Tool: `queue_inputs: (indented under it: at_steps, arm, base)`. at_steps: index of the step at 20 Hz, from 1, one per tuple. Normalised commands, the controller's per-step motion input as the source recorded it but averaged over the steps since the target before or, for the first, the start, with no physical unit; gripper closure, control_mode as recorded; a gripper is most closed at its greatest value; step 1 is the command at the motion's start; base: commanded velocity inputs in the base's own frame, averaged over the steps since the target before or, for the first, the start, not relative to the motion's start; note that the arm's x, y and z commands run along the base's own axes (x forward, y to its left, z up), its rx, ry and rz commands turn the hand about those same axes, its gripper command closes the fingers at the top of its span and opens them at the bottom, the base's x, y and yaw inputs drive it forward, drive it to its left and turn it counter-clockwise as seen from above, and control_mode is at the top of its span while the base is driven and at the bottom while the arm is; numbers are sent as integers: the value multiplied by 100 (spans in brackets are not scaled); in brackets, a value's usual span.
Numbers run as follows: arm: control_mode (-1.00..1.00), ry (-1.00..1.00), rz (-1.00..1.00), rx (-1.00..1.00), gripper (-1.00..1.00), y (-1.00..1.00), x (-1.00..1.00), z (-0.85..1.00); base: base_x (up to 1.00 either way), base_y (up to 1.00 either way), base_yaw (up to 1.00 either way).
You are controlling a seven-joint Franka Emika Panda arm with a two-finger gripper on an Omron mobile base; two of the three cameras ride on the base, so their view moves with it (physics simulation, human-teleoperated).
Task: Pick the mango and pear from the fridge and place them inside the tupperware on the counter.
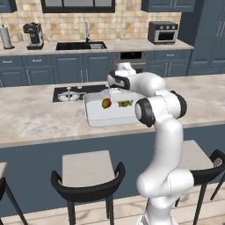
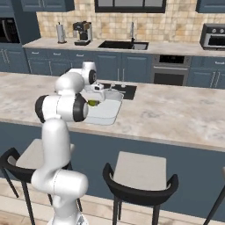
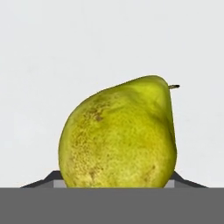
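Two fruits sit at the tupperware (image 1: 94, 115) on the worktop (image 1: 30, 114): the mango (image 1: 106, 103) inside, the pear (image 3: 118, 135) over its floor, clamped in the end effector (image 1: 121, 99). Firm, smooth, probably bruisable; grip across its broad belly.

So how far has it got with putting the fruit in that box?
The mango already lies inside the tupperware on the counter. The gripper is shut on the pear, holding it over the container's white floor. What is left is to let the pear go inside.
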Motion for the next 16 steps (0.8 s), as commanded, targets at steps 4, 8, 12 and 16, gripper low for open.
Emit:
queue_inputs:
  at_steps: [4,8,12,16]
  arm:
    - [-100,3,0,0,-100,1,21,-24]
    - [-100,-1,0,0,-100,0,-18,0]
    - [-100,-18,0,0,-100,0,-67,46]
    - [-100,-25,0,0,-100,-7,-87,60]
  base:
    - [0,0,0]
    - [0,0,0]
    - [0,0,0]
    - [0,0,0]
